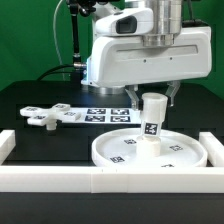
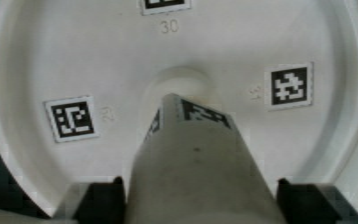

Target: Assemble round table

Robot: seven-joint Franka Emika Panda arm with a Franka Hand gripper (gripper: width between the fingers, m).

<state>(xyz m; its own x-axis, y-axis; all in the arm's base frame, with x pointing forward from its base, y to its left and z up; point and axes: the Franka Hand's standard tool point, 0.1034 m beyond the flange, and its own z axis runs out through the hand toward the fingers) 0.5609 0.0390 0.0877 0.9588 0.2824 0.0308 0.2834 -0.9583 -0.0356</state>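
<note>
The large rimmed round disc [image 1: 120,152] lies flat on the table near the front, with square tags on its face. The short cylindrical leg [image 1: 152,120] stands upright at the disc's centre. My gripper [image 1: 153,97] comes down from above and is shut on the leg's top. In the wrist view the leg [image 2: 194,140] fills the space between my gripper's [image 2: 201,197] dark fingers [image 2: 101,200], and the disc [image 2: 87,60] lies below it. The cross-shaped foot [image 1: 42,115] lies on the black table at the exterior view's left, apart from the gripper.
The marker board [image 1: 105,113] lies behind the disc. A long white border bar [image 1: 100,181] runs along the front edge, with short bars at the left [image 1: 6,145] and right [image 1: 214,145]. The arm's white body hangs above the disc.
</note>
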